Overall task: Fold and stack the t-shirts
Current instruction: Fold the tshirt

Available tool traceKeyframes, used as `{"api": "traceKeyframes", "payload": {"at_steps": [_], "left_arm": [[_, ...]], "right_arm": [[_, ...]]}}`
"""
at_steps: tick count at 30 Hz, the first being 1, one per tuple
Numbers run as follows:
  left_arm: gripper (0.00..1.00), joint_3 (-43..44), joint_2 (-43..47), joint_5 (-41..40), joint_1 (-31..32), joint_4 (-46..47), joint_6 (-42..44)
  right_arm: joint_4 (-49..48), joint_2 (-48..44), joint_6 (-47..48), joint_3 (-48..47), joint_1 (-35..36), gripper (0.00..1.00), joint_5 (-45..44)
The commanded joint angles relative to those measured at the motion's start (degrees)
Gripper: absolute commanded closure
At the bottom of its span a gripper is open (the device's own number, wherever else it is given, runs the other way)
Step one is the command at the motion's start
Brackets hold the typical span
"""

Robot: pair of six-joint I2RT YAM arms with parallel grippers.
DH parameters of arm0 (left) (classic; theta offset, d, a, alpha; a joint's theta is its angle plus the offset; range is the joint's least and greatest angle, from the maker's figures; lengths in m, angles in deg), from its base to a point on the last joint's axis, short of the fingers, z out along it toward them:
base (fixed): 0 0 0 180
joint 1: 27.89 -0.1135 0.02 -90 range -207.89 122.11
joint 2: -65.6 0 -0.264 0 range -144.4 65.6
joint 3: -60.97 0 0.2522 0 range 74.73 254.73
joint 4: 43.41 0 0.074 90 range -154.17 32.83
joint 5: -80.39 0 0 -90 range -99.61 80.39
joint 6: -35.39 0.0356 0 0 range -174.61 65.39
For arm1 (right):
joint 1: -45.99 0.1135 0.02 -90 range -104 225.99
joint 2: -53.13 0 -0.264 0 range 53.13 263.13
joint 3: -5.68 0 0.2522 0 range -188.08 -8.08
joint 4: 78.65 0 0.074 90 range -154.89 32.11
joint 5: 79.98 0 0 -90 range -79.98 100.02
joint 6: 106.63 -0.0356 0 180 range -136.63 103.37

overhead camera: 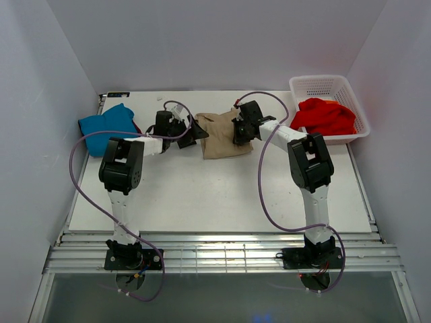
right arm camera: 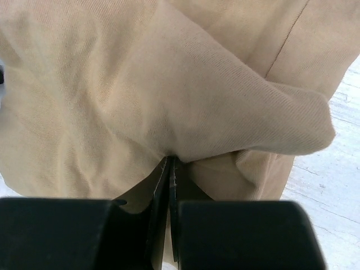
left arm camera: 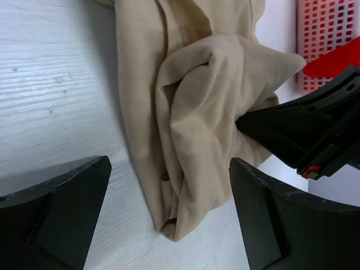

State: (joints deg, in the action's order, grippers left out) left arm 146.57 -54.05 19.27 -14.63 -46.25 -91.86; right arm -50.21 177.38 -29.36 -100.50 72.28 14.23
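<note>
Tan tee (right arm camera: 169,84) pinched in R gripper (right arm camera: 170,162), L gripper (left arm camera: 169,219) astride.

White tubes and black joints form both arms (overhead camera: 121,208). Lilac cables (overhead camera: 259,188) trail behind the black left pincer (overhead camera: 198,131) and right pincer (overhead camera: 237,136).

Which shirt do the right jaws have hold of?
The tan-beige t-shirt mid-table, one fold clamped. The teal-blue t-shirt lies far left, the bright red t-shirt in the basket, neither gripped.
</note>
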Motion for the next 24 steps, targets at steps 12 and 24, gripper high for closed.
{"api": "traceKeyframes", "payload": {"at_steps": [12,24], "left_arm": [[0.02,-0.7,-6.0,7.9,0.8,5.4,-4.1],[0.02,5.2,-11.6,4.8,5.5,5.9,-6.2]], "right_arm": [[5.0,3.9,0.5,-4.9,0.0,0.92,-0.9],[3.8,4.3,-0.4,-3.1,1.2,0.92,1.0]]}}
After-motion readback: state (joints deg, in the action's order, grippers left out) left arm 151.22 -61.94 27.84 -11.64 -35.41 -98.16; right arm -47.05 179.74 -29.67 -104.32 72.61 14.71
